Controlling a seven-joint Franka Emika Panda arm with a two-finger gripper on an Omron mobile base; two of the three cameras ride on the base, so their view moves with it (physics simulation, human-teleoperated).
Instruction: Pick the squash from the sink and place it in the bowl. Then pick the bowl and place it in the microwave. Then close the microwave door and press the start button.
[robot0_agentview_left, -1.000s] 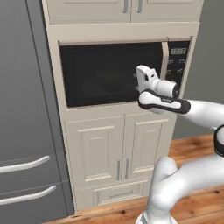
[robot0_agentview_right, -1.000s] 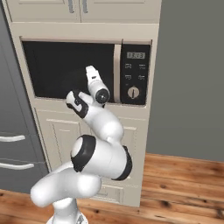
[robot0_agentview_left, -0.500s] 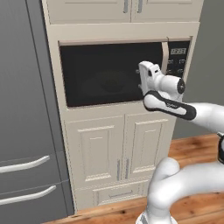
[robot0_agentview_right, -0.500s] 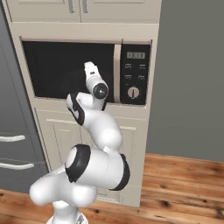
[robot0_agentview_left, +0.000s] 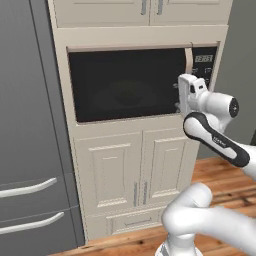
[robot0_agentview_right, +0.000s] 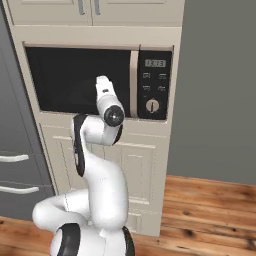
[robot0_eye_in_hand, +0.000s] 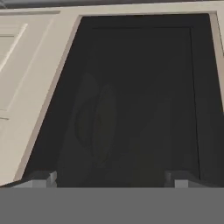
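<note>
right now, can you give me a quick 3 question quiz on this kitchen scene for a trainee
1. True or false: the microwave door is shut.
2. Where does the control panel sit on the microwave? A) left of the door B) right of the door C) below the door
3. Fill in: the gripper points at the dark glass of the door with its jaws ____ and nothing between them.

Key
1. True. The glass lies flush in its beige frame, and the long handle stands next to the panel.
2. B
3. open. The two fingertips stand far apart in the hand view.
</note>
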